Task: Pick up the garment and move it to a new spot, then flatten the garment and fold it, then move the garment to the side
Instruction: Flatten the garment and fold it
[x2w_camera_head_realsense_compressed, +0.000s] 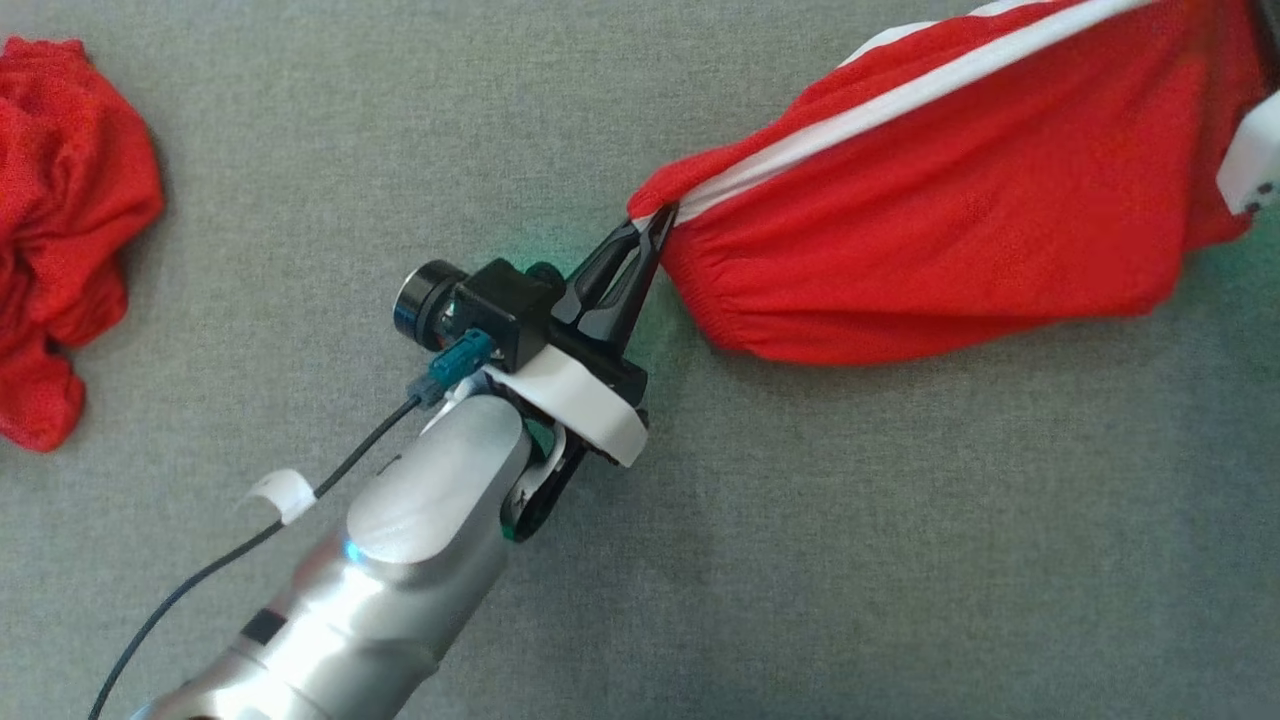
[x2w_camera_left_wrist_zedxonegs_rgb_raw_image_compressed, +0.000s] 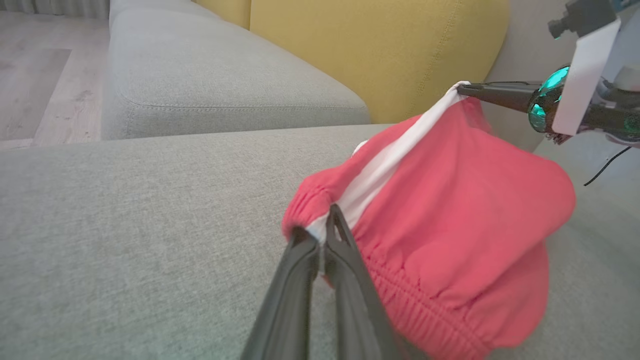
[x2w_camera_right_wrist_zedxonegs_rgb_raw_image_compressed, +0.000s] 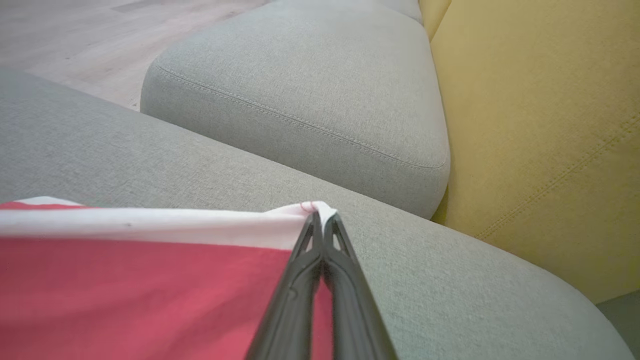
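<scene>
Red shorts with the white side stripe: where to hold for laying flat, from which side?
On the red fabric shorts, likely the two ends of the white side stripe, each approached from outside along the stripe. The left gripper is shut at the gathered waistband end, the right gripper at the opposite end; the stripe pulls straight between them and the cloth hangs below.

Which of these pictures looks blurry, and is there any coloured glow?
Head view: sharp, faint green glow on the couch beside the left gripper. Left wrist view: garment soft at its near edge; teal light on the right gripper. Right wrist view: garment blurred, cushion crisp.
</scene>
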